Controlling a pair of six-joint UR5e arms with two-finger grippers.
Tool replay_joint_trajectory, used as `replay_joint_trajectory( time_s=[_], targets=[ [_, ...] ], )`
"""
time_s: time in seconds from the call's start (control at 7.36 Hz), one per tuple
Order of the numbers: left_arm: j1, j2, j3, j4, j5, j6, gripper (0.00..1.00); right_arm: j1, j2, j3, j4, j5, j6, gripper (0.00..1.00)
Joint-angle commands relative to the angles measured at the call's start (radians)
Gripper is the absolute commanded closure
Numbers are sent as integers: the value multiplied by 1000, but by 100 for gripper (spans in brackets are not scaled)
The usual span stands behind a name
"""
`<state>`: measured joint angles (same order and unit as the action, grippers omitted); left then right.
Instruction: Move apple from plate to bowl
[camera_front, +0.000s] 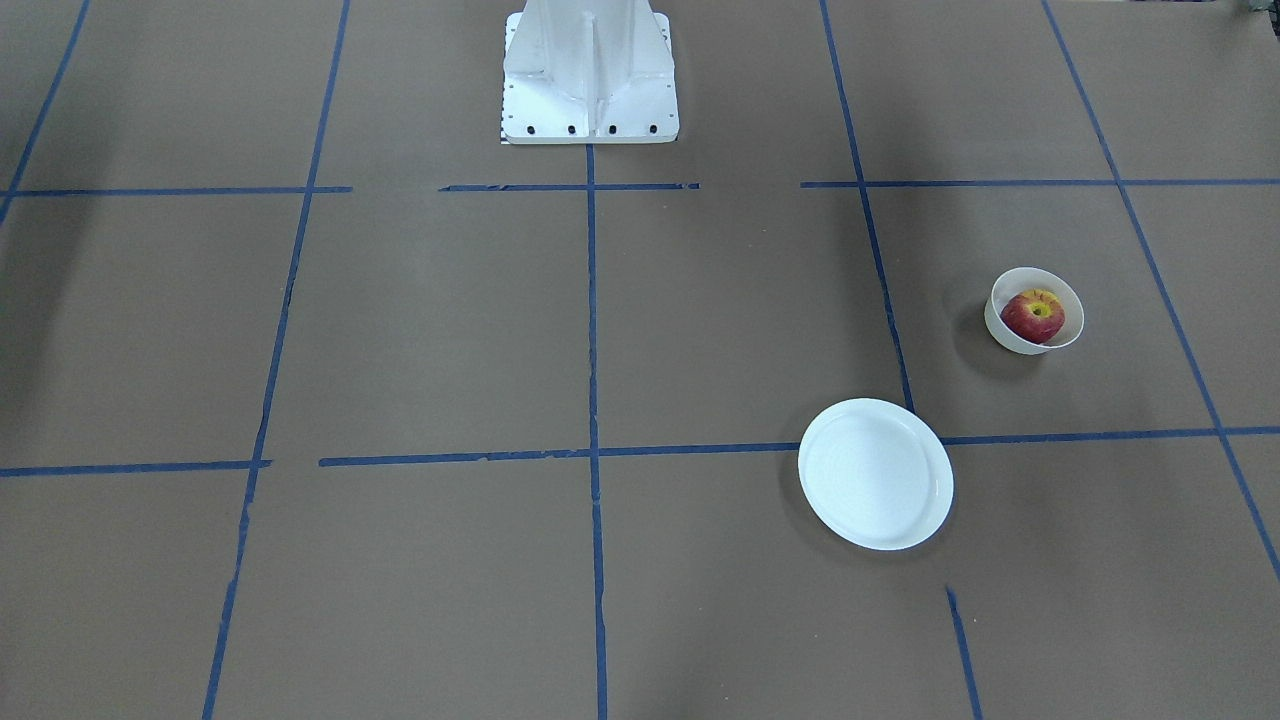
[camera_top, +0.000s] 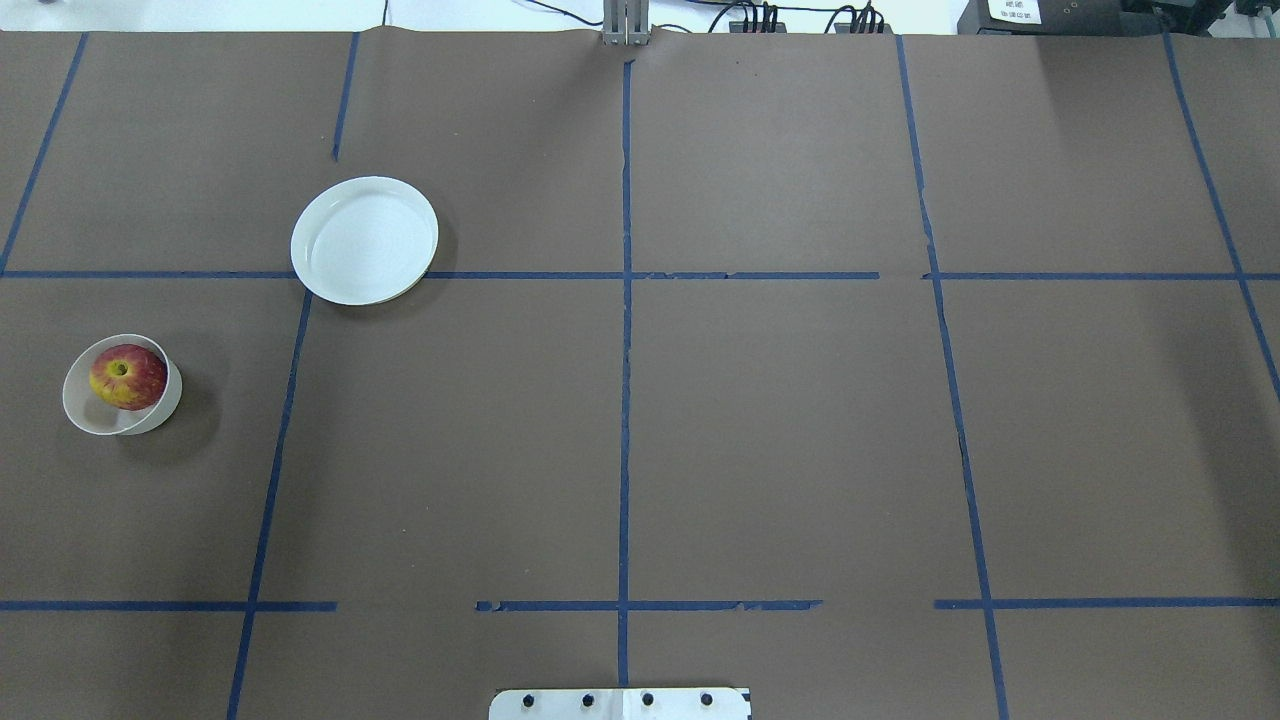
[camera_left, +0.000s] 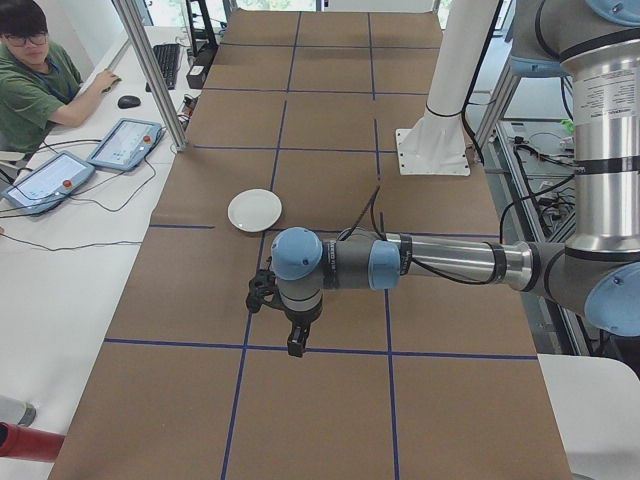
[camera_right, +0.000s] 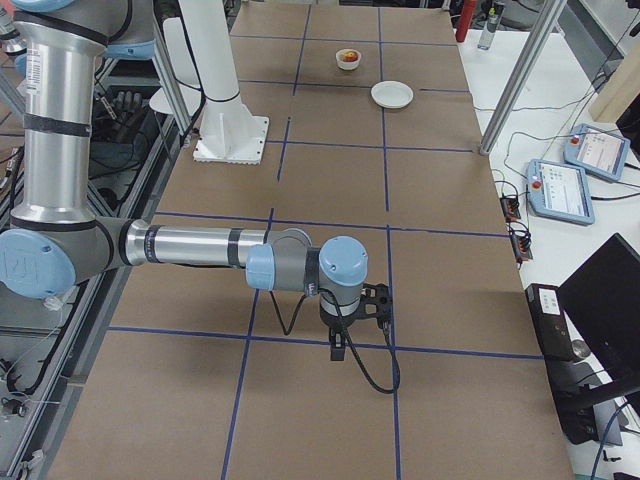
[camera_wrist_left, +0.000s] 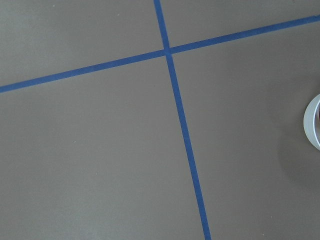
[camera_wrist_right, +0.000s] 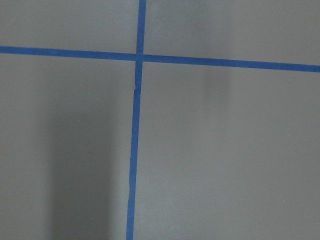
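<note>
Looks to me like this one's basically done. The table (camera_top: 800, 450) is a big sheet of brown paper with a blue tape grid, and there's loads of open room across the middle and the robot's right half.

Both arms hang over opposite ends of the table, well apart from the dishes. The left arm (camera_left: 440, 262) reaches out level with the left gripper (camera_left: 297, 340) pointing down, and the right arm (camera_right: 190, 247) does the same with the right gripper (camera_right: 340, 345). They only show from the side cameras, so I can't tell whether the jaws are released or clenched. Neither seems to be carrying anything.

The plate (camera_top: 365, 240) sits bare on a tape line on the robot's left side. The bowl (camera_top: 105, 418) is near it but not touching, and closer to the table's left end, so that's the one edge I'd watch. The apple (camera_top: 128, 376) is inside the bowl, stem dimple up, pretty much filling it.

So the transfer step looks finished. The next move probably calls for nothing more than keeping the arms away from the bowl so it doesn't get nudged toward that end.
</note>
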<state>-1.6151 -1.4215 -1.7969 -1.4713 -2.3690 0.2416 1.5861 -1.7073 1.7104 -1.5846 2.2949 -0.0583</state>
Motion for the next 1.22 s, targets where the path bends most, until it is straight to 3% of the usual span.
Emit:
replay_joint_trajectory(
  time_s=[0.0, 1.09],
  targets=[
    [-14, 7, -4, -6, -15, 1, 0, 0, 0, 0, 0, 0, 0, 0],
    [-16, -2, -2, -6, -15, 1, 0, 0, 0, 0, 0, 0, 0, 0]
  ],
)
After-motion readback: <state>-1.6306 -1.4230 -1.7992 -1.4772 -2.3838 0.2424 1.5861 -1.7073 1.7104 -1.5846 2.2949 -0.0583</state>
